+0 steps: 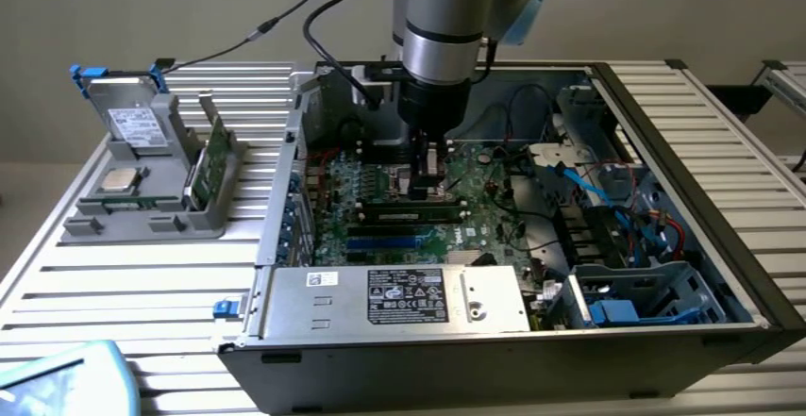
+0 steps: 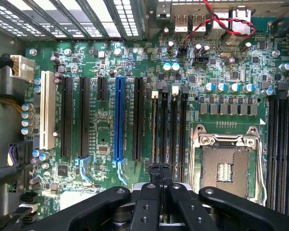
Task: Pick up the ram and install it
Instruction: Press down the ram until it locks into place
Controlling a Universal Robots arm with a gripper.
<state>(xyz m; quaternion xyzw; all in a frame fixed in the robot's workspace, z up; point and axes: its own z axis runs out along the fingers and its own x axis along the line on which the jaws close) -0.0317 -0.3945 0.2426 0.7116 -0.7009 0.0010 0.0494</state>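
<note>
Open PC case (image 1: 743,274) on the slatted table (image 1: 75,284), motherboard (image 1: 377,199) exposed. Arm (image 1: 447,20) hanging straight down into it, wrist vertical. Gripper (image 1: 428,182) pinched fully shut just above the board, right over the memory slots (image 2: 169,125), nothing visibly held. Ram (image 1: 410,215) lying lengthwise in a slot just below the fingertips. Another green stick (image 1: 208,166) upright in the grey holder (image 1: 145,213) outside.

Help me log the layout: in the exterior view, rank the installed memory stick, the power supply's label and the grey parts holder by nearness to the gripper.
1. The memory stick, seated in its slot just below the shut gripper.
2. The power supply label, at the case's front edge.
3. The grey parts holder, outside the case on the exterior view's left.
</note>
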